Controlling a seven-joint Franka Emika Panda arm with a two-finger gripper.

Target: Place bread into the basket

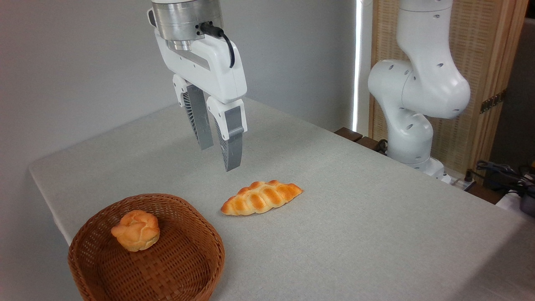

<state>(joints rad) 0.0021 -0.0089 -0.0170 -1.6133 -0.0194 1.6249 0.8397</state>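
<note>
Camera view, basket (pixel 79 267) cut off below, hand (pixel 219 154) empty, fingers apart

From my remote view, the basket (pixel 146 255) is cut off by the lower picture edge, so I cannot see its near rim. The bun (pixel 136 230) hides part of the basket floor beneath it. The arm (pixel 418 83) leaves the frame at the top; its links between the base and the end effector (pixel 219 156) are out of view. The surface (pixel 334 234) runs past the right and lower edges. The cables (pixel 501 173) at far right are too small and dark for me to identify. The underside of the bread (pixel 262 197) is hidden.
</note>
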